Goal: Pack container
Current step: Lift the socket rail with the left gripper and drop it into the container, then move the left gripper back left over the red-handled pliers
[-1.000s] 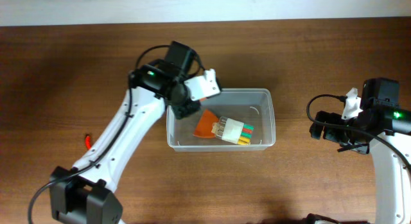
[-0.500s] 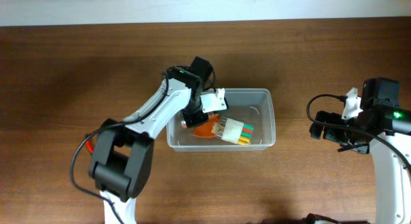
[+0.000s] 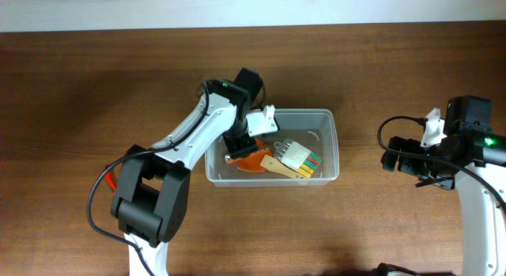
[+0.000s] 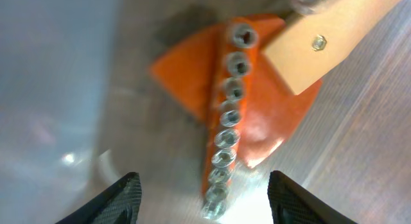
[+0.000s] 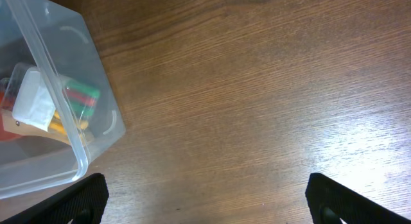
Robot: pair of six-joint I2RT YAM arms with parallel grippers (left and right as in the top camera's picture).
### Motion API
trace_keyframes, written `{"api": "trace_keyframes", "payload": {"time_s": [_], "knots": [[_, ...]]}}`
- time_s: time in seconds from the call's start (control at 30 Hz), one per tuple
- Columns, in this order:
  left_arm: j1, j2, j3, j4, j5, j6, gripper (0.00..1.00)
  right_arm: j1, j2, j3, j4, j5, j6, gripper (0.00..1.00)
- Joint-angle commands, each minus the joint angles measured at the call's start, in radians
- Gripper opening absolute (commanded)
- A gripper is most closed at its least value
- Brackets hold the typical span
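Jaws stand apart on left gripper [image 4: 204, 197] and right gripper [image 5: 205, 199]. Left one should rise straight up, clear of socket strip [image 4: 228, 115] and container [image 3: 329, 146].

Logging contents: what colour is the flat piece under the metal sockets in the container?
Orange; the flat piece shows best in left wrist view.

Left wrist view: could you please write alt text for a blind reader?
A row of small metal sockets lies on an orange plastic piece inside the clear container. A tan handle enters at top right, and the tips of the open left pincer frame the bottom edge.
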Motion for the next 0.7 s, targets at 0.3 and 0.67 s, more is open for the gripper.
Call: {"api": "trace_keyframes", "payload": {"time_s": [0.3,0.67], "knots": [[0.201,-0.266,0.33,-0.299,-0.256,-0.585,0.99,0.007,-0.005,-0.001,0.003,0.002,-0.003,0.99],[0.562,-0.613,0.154,-0.36,-0.203,-0.691,0.99,0.007,-0.005,-0.002,0.011,0.002,-0.003,0.99]]}}
